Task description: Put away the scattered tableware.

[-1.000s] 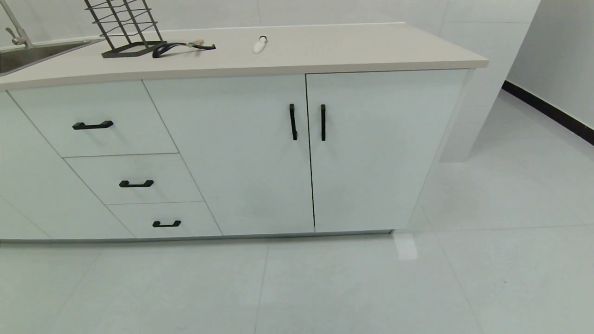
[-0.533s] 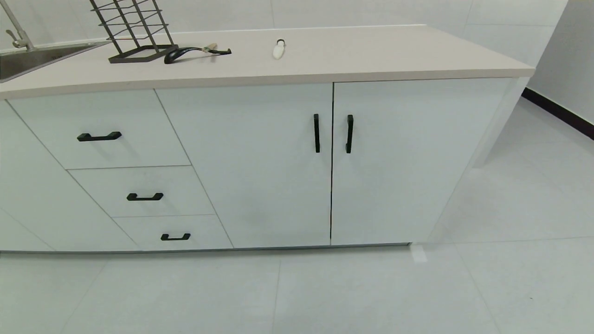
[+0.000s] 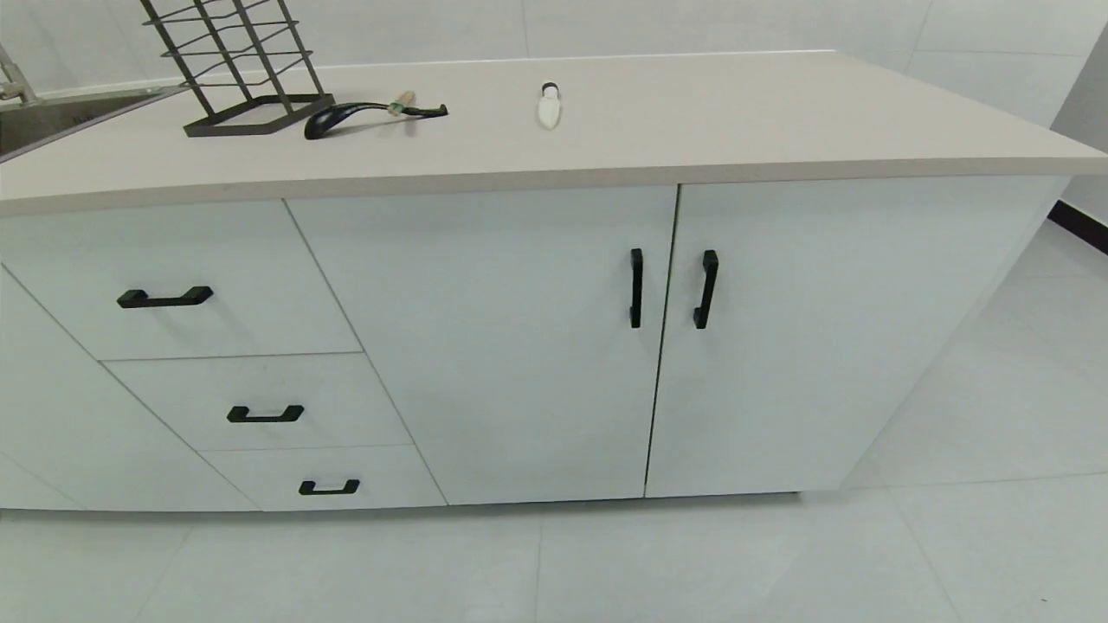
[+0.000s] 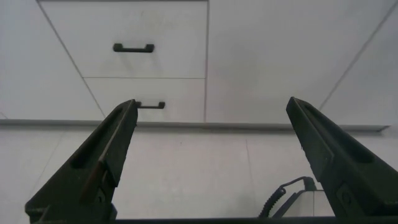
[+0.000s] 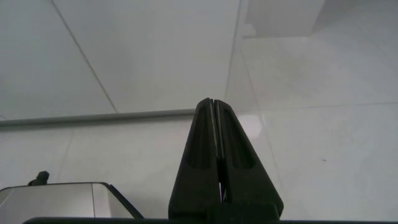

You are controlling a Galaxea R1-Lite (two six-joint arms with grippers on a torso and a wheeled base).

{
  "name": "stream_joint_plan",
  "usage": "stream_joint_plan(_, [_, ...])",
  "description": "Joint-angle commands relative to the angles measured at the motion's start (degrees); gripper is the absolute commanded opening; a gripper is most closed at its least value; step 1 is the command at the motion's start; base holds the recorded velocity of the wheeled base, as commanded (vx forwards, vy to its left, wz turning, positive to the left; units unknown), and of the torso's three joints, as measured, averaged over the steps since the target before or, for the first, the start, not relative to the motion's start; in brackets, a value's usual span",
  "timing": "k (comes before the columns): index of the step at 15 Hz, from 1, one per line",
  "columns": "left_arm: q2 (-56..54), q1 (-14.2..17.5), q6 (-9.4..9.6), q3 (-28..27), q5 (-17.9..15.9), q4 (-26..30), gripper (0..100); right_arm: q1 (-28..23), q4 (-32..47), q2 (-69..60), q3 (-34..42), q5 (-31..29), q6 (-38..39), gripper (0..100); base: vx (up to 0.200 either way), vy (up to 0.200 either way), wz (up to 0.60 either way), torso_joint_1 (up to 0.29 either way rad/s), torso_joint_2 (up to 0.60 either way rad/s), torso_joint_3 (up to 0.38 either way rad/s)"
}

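Observation:
On the beige countertop lie a black ladle-like utensil with a pale band on its handle and a small white utensil with a dark ring at its far end. A black wire rack stands just left of the black utensil. My left gripper is open, held before the drawers, well above the floor. My right gripper is shut with nothing in it, also well above the floor tiles in front of the cabinet.
A steel sink with a tap is set in the counter at far left. Below are three drawers with black handles and two cabinet doors with vertical handles. Open tiled floor lies in front; a wall stands to the right.
The head view has shifted: the cabinet now looks closer and sits lower and further right in the picture. The utensils and rack keep their places on the counter.

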State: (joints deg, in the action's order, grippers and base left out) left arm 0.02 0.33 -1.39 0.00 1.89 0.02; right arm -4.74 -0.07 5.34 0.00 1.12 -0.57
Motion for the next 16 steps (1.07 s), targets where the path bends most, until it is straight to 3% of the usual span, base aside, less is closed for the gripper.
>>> stream_joint_plan(1, [0.0,0.0,-0.02,0.0,0.0,0.0,100,0.0,0.0,0.2,0.0,0.0,0.0,0,0.0,0.2,0.0,0.002,0.0,-0.002])
stream_joint_plan(11, [0.0,0.0,-0.1,0.0,0.0,-0.1,100,-0.1,0.0,0.2,0.0,0.0,0.0,0,0.0,0.2,0.0,0.005,0.0,0.002])
stream_joint_plan(16, [0.0,0.0,-0.28,0.0,0.4,0.0,100,-0.1,0.1,0.2,0.0,-0.1,-0.4,0,0.0,0.0,0.12,0.0,0.0,0.001])
